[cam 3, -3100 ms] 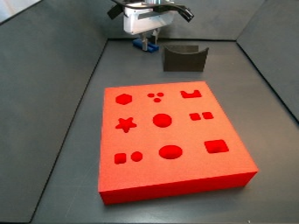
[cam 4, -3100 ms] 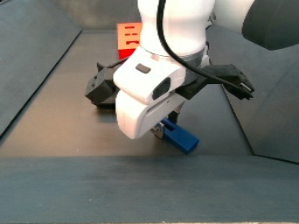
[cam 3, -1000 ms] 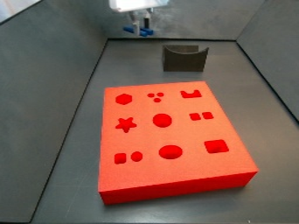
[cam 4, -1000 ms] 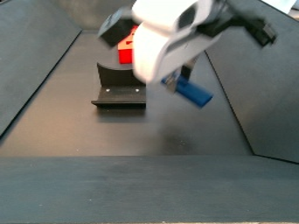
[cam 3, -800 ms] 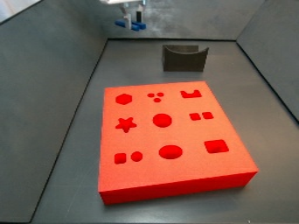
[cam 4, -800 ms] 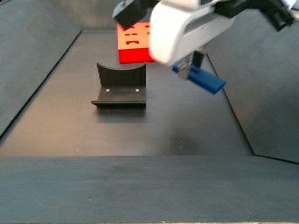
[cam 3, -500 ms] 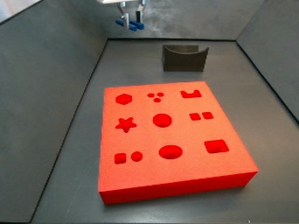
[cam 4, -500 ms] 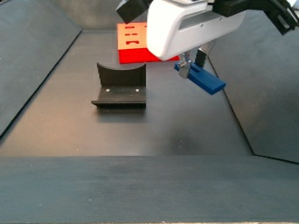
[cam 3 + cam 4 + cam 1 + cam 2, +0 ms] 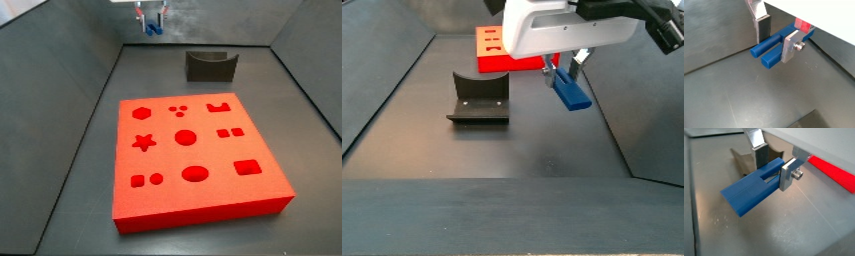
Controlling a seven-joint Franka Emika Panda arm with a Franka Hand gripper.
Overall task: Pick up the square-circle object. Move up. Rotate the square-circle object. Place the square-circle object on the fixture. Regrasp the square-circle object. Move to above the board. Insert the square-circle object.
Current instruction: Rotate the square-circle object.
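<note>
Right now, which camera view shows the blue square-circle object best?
A wrist view: the square-circle object is large near the middle of the frame, clamped between the tool plates, above the floor. The other wrist view shows only its end; in side views it is small, hanging under the tool, partly hidden.

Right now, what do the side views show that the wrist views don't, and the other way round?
Only a side view shows the board's whole top with its recesses, and the fixture standing empty. Only the wrist views show up close the silver fingers clamped on the square-circle object. Both kinds show the end effector holding that blue piece above the floor, beside the fixture.
</note>
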